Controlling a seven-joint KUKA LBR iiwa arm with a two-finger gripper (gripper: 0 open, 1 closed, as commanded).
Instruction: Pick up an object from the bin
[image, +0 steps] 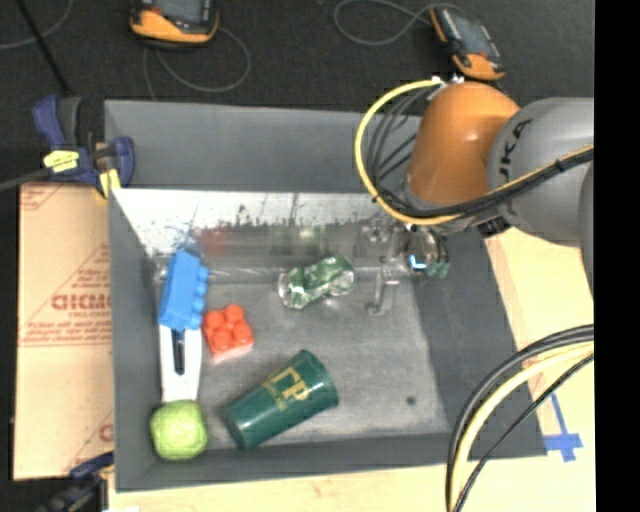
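Crumpled green-and-clear wrapper (315, 280) mid-bin, just beside jaws. Probably light, soft, slippery; best pinched across bunched middle. Spread of jaws: cannot tell.

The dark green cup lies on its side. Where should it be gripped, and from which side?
Probably across the middle of the cup, coming from above, with the grip crosswise to its long axis: it lies slanted, with room along both long sides.

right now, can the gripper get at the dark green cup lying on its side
Probably yes. The dark green cup lies uncovered, with bare bin floor between it and the gripper beside the crumpled clear-green wrapper. Only the green ball sits close to it.
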